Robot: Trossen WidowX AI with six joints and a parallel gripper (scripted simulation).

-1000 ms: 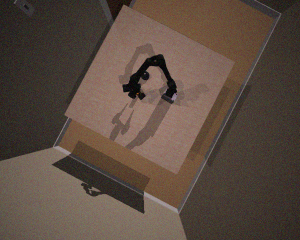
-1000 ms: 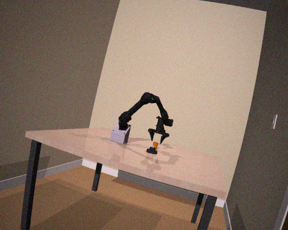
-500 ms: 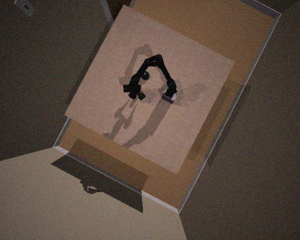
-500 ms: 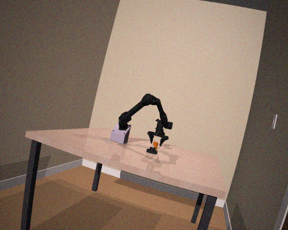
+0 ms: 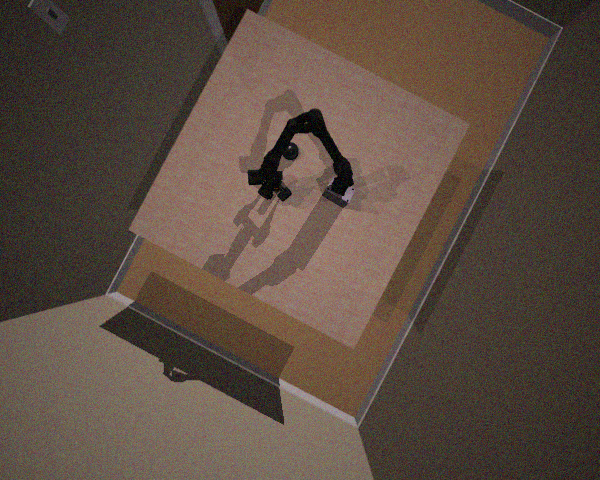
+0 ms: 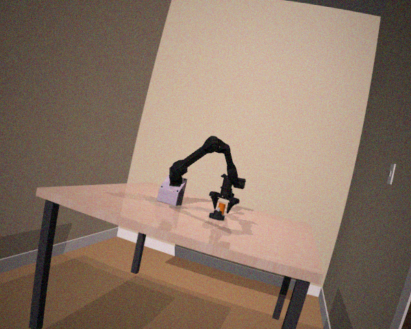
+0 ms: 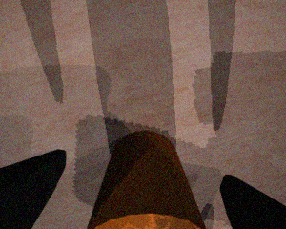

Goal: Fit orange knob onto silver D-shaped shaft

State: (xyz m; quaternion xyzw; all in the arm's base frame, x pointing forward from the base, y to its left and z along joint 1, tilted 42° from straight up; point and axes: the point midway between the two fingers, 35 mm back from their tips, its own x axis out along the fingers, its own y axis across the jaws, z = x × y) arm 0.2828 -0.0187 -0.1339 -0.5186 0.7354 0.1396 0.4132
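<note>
The orange knob [image 6: 221, 208] [image 7: 150, 222] stands upright on the table, a tall cylinder with its top towards the wrist camera. Its underside and hole are hidden, and the top view does not show it clearly under the gripper. My gripper [image 5: 275, 193] [image 6: 221, 210] [image 7: 147, 171] is open, pointing down, with one finger on each side of the knob and a gap at both sides in the wrist view. The dark round pedestal [image 5: 290, 150] [image 6: 216, 215] stands apart from the knob in the top view. The silver shaft [image 6: 218, 209] is small and its flat side cannot be made out.
The pale table [image 5: 202, 180] [image 6: 269, 240] carries everything. The arm's light-coloured base [image 5: 348, 194] [image 6: 168, 195] stands on it. The arm arches above the table, close over the pedestal in the top view. Arm shadows fall across the table.
</note>
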